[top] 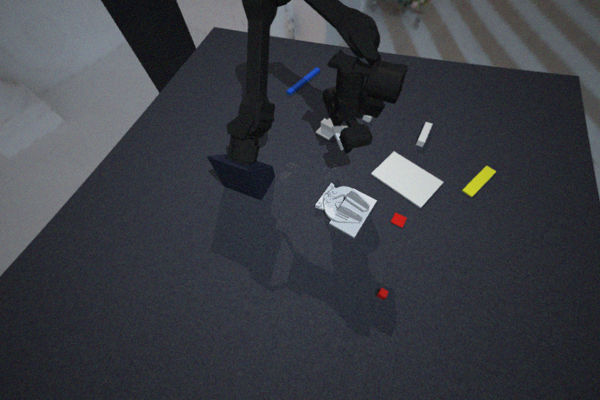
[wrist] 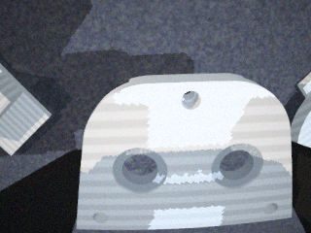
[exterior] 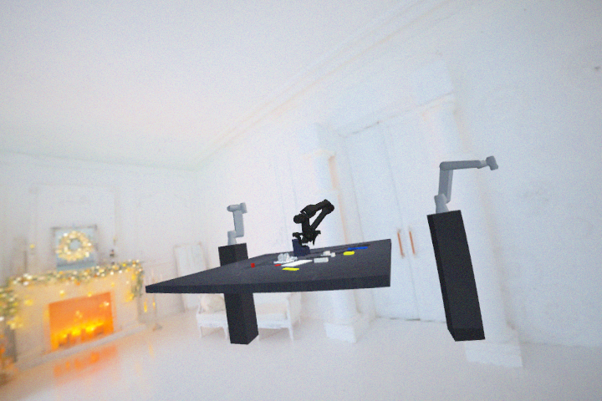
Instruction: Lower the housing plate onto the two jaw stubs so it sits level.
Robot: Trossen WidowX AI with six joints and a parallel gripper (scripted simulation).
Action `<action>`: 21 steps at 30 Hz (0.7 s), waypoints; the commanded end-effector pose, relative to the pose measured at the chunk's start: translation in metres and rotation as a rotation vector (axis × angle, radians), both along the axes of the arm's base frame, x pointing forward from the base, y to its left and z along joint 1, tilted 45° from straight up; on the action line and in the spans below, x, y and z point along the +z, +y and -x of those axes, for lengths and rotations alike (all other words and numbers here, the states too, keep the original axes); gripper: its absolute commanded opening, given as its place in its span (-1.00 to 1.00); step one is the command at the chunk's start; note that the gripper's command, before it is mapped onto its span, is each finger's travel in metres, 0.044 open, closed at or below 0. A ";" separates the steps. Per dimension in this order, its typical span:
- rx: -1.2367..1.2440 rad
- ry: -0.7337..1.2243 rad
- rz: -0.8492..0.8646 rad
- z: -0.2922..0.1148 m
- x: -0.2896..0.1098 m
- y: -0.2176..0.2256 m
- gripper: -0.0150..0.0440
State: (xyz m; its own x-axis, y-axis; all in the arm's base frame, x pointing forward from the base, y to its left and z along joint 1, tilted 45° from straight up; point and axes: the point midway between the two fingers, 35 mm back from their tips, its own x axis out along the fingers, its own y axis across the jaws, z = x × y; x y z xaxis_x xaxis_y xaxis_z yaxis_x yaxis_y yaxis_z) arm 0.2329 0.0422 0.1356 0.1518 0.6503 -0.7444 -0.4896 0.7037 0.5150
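Two red pieces lie apart from the black hand [top: 342, 127] [exterior: 307, 239] [wrist: 186, 180]: a flat one [top: 398, 219] [exterior: 277, 264] nearer, a small cube [top: 382, 293] [exterior: 252, 265] farther off. Two yellow blocks, one [top: 478, 181] [exterior: 289, 269] well apart from the hand, another [exterior: 349, 252] closer, join one blue bar [top: 302, 81] [exterior: 357, 248] near it. Two gray arms, one [exterior: 460, 164] and another [exterior: 237, 222], stand well beyond the hand's reach on two black pedestals, one [exterior: 456, 274] and its match [exterior: 233, 255].
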 end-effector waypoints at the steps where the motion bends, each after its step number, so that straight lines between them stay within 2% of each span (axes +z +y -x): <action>1: -0.071 0.066 -0.009 -0.005 -0.011 -0.013 0.70; 21: -0.338 0.309 -0.077 -0.013 -0.055 -0.062 0.70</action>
